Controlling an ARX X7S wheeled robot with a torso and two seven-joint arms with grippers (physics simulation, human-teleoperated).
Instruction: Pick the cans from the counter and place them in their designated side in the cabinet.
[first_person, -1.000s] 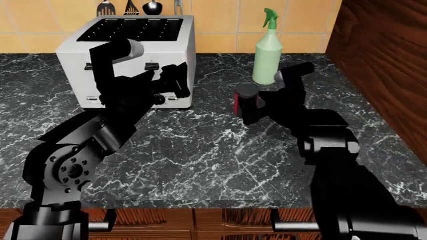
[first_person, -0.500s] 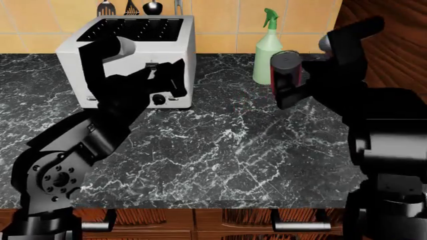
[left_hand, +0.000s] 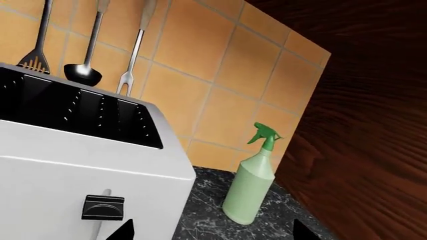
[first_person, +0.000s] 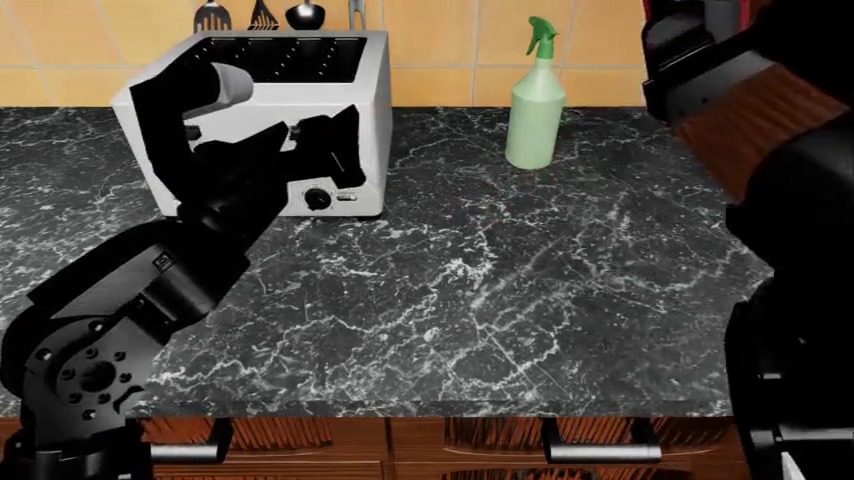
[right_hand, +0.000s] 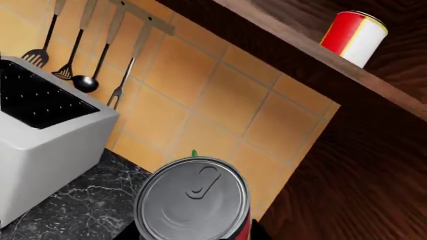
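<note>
The right tool (right_hand: 193, 235) is raised high, up near the wooden cabinet, and only a sliver of it shows at the edge of its own camera's view. It pinches a can (right_hand: 192, 200) whose silver pull-tab lid fills the near view, with a strip of red down its side. From the head view the right arm (first_person: 747, 90) bulks large at the upper right corner and only part of the tool and a little of the red can it carries show at the top edge.

Above and beyond that tool, a red-and-white can (right_hand: 353, 31) stands upright on a wooden shelf (right_hand: 313, 55) of the cabinet. It is well apart from the held can.

The left tool (first_person: 327, 150) hangs just in front of the white toaster (first_person: 274, 90), above the black marble table (first_person: 467, 290). Its two dark fingertips (left_hand: 123, 231) barely poke into its wrist camera's view and stand well apart, so it is spread wide with nothing between them.

Off to the side of the left tool, past the toaster, a pale green spray bottle (first_person: 535, 100) stands upright on the table against the orange tiled wall (left_hand: 220, 75). Kitchen utensils (left_hand: 83, 72) hang on that wall behind the toaster, among them a slotted spatula, a ladle and a fork.
</note>
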